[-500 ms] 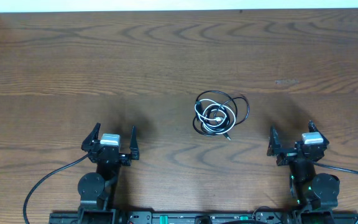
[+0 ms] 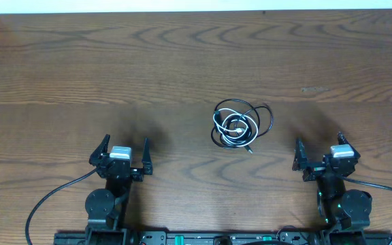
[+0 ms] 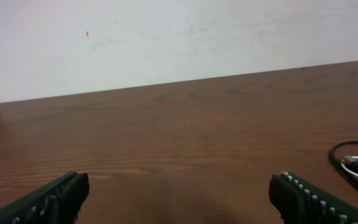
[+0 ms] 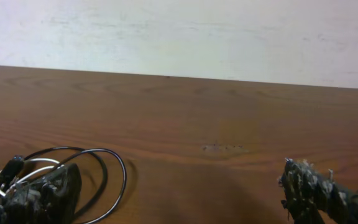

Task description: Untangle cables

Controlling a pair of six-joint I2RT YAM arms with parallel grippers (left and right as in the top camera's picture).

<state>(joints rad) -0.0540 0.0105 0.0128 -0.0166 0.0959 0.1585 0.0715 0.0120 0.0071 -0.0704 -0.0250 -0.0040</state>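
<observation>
While cables (image 2: 240, 124) lie tangled mid desk (image 2: 60, 61), left gripper (image 2: 124, 145) and right gripper (image 2: 318, 145) gape empty; untangling looks unstarted, next grab one.

delta vs earlier overhead: none visible | cables (image 2: 241, 124): no shift

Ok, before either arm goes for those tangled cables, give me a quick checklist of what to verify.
1. Left gripper open and empty: ok.
2. Right gripper open and empty: ok.
3. Black cable and white cable apart: not ok, coiled together.
4. Bare table between right gripper and the coil: ok.
5. Which plug end belongs to which cable: cannot tell.
</observation>
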